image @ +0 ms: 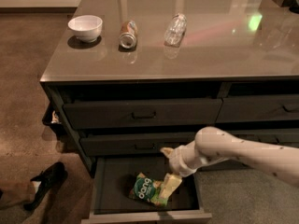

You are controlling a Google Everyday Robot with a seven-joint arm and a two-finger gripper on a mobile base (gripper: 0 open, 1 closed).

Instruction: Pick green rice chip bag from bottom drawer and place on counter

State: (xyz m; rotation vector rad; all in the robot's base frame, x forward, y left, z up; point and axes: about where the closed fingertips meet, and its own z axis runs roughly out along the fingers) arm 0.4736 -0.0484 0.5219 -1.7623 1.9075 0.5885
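The green rice chip bag (pixel 144 188) lies flat inside the open bottom drawer (pixel 145 216), its "dang" logo facing up. My gripper (pixel 169 186) reaches down into the drawer from the right on a pale arm. It sits at the bag's right edge, touching or overlapping it and hiding part of that edge. The bag rests on the drawer floor. The glossy grey-brown counter (pixel 210 50) lies above the drawer stack.
On the counter stand a white bowl (pixel 85 27), a can (pixel 127 33) and a clear plastic bottle (pixel 175 29) lying down. Closed drawers with bar handles (pixel 143 115) are above the open one. A dark object (pixel 46 183) lies on the floor at the left.
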